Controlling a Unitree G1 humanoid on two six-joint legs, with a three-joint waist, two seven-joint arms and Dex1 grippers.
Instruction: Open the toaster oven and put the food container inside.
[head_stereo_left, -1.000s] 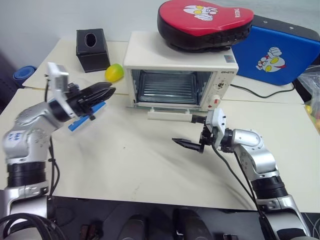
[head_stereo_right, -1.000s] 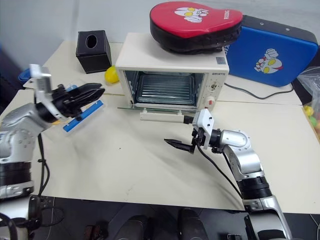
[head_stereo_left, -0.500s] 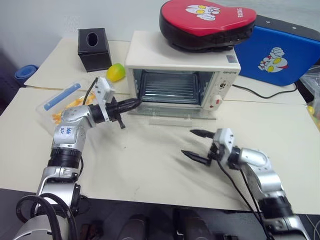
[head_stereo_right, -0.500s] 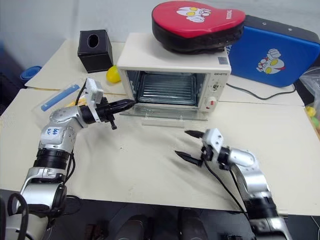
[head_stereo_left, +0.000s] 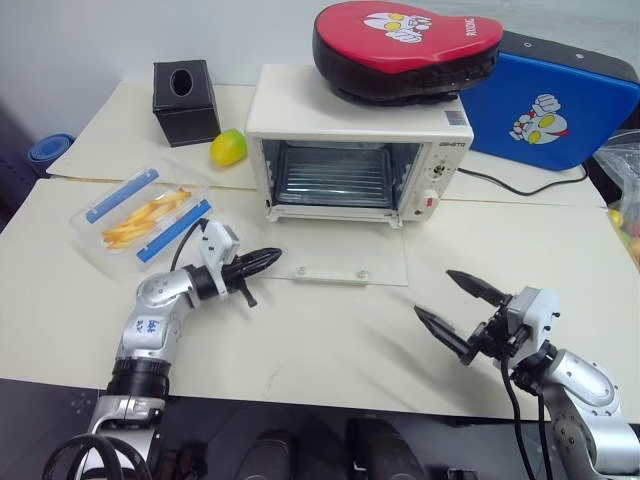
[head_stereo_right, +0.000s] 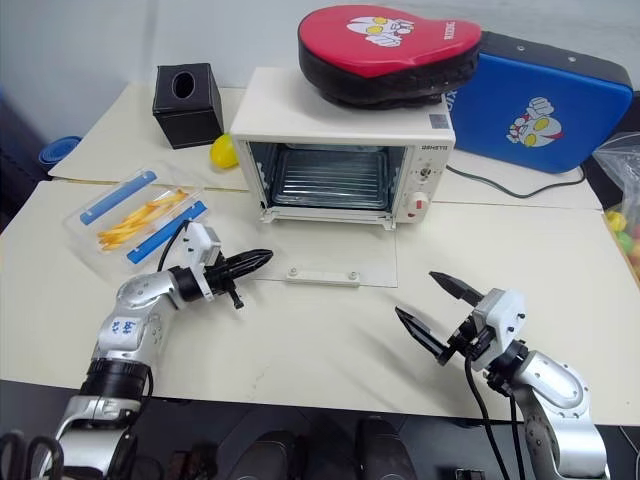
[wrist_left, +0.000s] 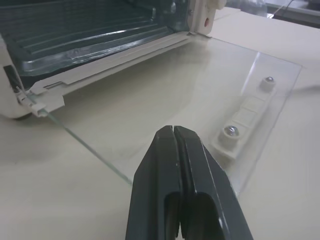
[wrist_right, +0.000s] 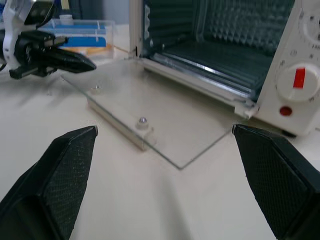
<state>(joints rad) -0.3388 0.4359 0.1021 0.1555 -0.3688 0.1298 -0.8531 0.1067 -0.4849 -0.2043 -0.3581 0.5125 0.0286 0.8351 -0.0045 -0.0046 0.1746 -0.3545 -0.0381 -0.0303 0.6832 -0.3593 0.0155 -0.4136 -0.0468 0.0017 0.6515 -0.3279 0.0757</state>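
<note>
Since a second ago, toaster oven (head_stereo_left: 355, 150) door has dropped flat. Food container (head_stereo_left: 142, 216) rests at table left: light, rigid, slippery; grip across blue clip strips. Left gripper (head_stereo_left: 262, 261) pinched shut, empty; right gripper (head_stereo_left: 458, 303) spread wide, empty

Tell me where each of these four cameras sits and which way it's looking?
Left eye view, right eye view: on the head, facing forward and down over the table; both arms show, with the toaster oven, its door folded flat, and the food container.
Left wrist view: on the left arm, looking along the shut left gripper across the glass door into the oven.
Right wrist view: on the right arm, between the open right gripper fingers, facing the oven.
Shared: the right wrist view also catches the left gripper.
</note>
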